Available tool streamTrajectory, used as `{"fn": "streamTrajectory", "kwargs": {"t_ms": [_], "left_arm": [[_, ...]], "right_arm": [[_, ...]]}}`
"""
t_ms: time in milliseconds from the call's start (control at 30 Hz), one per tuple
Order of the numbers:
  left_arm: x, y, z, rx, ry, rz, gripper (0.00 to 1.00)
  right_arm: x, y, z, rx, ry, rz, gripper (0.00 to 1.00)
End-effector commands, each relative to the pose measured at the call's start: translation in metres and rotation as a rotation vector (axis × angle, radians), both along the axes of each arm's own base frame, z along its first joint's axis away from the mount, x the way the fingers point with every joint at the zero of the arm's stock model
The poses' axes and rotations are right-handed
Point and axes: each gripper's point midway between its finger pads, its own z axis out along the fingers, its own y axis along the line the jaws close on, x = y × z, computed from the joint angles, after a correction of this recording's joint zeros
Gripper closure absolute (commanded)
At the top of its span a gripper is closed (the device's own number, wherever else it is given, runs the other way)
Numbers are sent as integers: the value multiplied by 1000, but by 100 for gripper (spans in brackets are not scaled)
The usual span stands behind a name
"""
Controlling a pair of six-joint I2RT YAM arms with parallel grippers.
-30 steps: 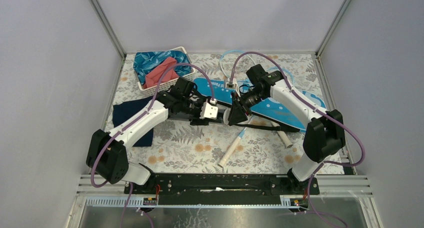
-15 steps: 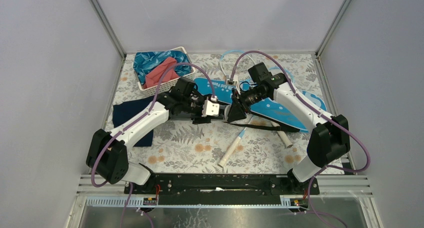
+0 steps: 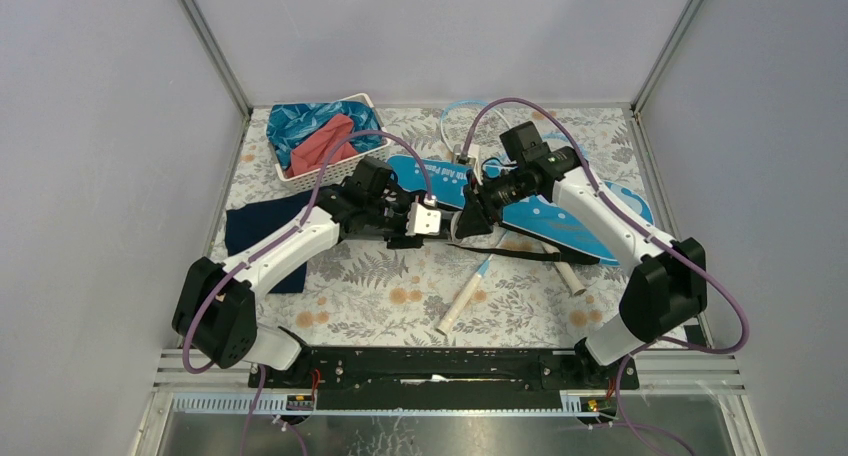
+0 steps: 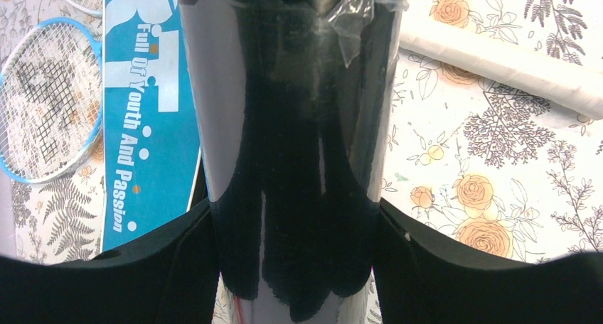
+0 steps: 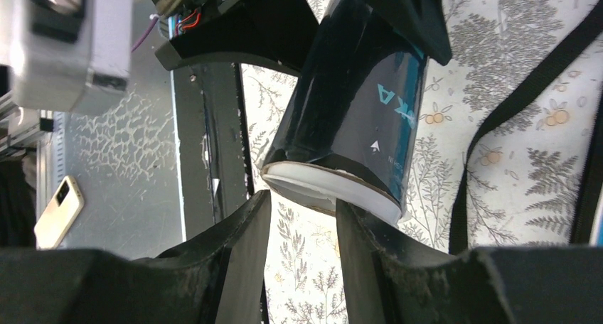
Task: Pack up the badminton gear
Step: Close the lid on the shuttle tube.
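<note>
Left hand point(image 4: 295, 221): clamped on the long black tube point(image 4: 299, 125), held just in front of the blue bag point(image 3: 545, 216).
Right hand point(image 5: 299, 214): fingers apart at the tube's white-rimmed end, empty.
Outstanding: rackets point(image 4: 43, 104) unbagged under the bag; shuttlecocks unseen.

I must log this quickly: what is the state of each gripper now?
Left gripper: closed on the long black tube.
Right gripper: jaws partly apart at the tube's white cap; whether it grips cannot be told.

Likely robot lab cell — plain grey panel walls point(image 3: 100, 126), aluminium frame posts point(image 3: 208, 46), floral-covered table point(image 3: 400, 296).
</note>
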Motion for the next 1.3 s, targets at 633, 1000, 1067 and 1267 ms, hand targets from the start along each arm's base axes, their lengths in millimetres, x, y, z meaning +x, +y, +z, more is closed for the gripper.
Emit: {"fn": "streamTrajectory", "kwargs": {"t_ms": [633,1000,1067,1267], "left_arm": [[13,-17,16,-77,-80,62,100],[5,-20,16,-101,-34,32,100],[5,-20,20,-118,-19,32,100],[4,-21,28,-160,23,24,100]], "right_arm": [[35,16,20,86,-32,-190,75],[45,-10,30,41,-134,-228,65],[44,-14,28,26,-149,-228,62],[44,-29,33,2,-215,-251,58]]}}
